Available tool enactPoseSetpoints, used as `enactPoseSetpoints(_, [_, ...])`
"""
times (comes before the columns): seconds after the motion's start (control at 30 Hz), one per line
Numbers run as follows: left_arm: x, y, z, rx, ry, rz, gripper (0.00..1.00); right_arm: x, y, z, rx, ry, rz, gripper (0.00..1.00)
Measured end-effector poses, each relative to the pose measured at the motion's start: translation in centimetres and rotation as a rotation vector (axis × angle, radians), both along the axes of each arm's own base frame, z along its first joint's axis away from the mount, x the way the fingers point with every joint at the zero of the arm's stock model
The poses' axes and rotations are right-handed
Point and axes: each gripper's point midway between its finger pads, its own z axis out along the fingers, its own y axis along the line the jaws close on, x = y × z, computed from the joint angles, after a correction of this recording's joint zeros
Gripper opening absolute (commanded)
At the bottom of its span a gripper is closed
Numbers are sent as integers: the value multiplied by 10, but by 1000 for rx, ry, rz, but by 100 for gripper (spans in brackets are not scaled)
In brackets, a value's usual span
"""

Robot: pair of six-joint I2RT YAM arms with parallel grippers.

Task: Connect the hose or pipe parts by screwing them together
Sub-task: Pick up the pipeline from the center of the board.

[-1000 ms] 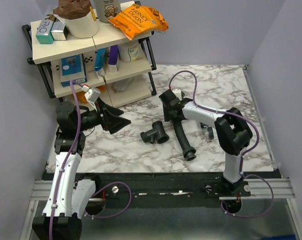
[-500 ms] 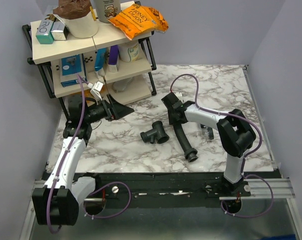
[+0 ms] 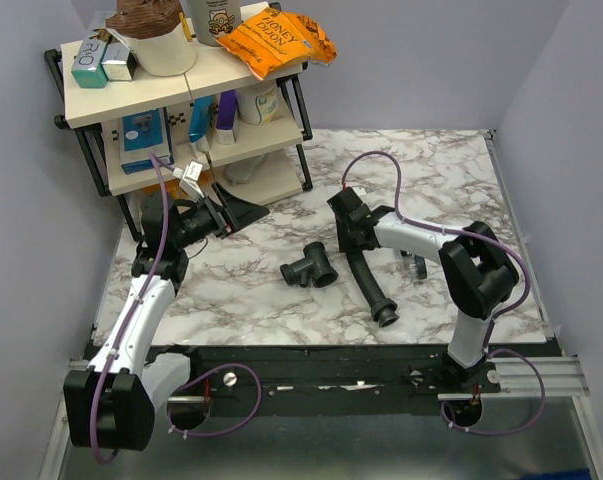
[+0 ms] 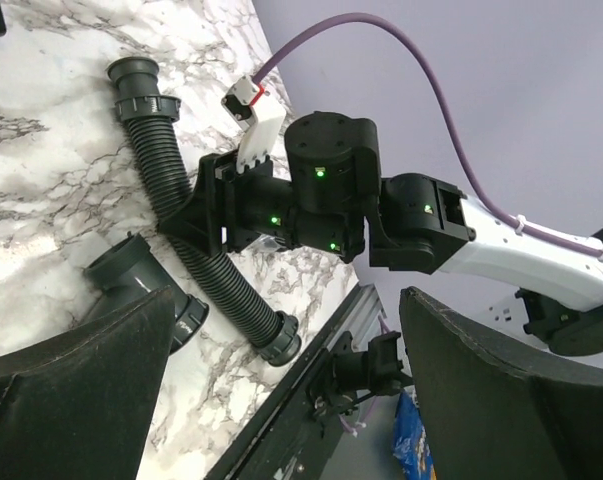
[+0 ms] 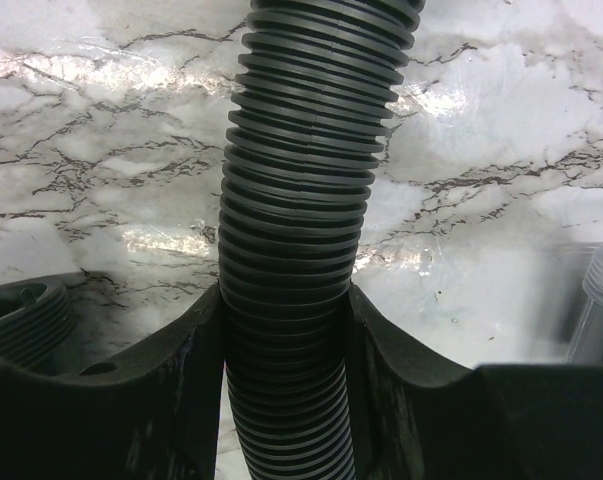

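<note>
A black ribbed hose [image 3: 370,284] lies on the marble table, its collared near end [image 3: 386,316] toward the front edge. My right gripper [image 3: 353,238] is shut on its far part. In the right wrist view both fingers [image 5: 186,385] press the hose's ribs [image 5: 311,180]. The dark grey branched pipe fitting [image 3: 311,268] lies just left of the hose, and one threaded mouth [image 5: 21,312] shows at the right wrist view's left edge. My left gripper [image 3: 243,213] hovers open by the shelf, holding nothing. Its view looks down on the hose [image 4: 211,265] and the fitting [image 4: 131,285].
A three-tier shelf [image 3: 91,105] with boxes, bottles and an orange snack bag [image 3: 279,40] stands at the back left, close to my left gripper. A small dark part [image 3: 417,265] lies by the right arm. The black frame rail [image 3: 311,365] runs along the table's front edge.
My right gripper has closed on the hose, and the hose's near end has shifted slightly right. My left arm has swung back toward the shelf, still open.
</note>
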Motion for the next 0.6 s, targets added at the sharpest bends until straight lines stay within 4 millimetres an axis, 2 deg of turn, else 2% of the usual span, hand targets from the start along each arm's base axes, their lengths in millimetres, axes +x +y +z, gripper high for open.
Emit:
enactPoseSetpoints(0.17, [2, 1, -11, -12, 49, 17, 99, -2, 2, -1, 8, 7, 8, 44])
enactPoseSetpoints(0.4, [4, 0, -13, -26, 78, 21, 99, -5, 3, -2, 19, 18, 14, 60])
enactPoseSetpoints(0.53, [4, 0, -12, -30, 77, 21, 99, -18, 0, -11, 18, 63, 16, 61])
enactPoseSetpoints(0.6, [4, 0, -12, -30, 76, 21, 99, -20, 0, -11, 19, 72, 14, 55])
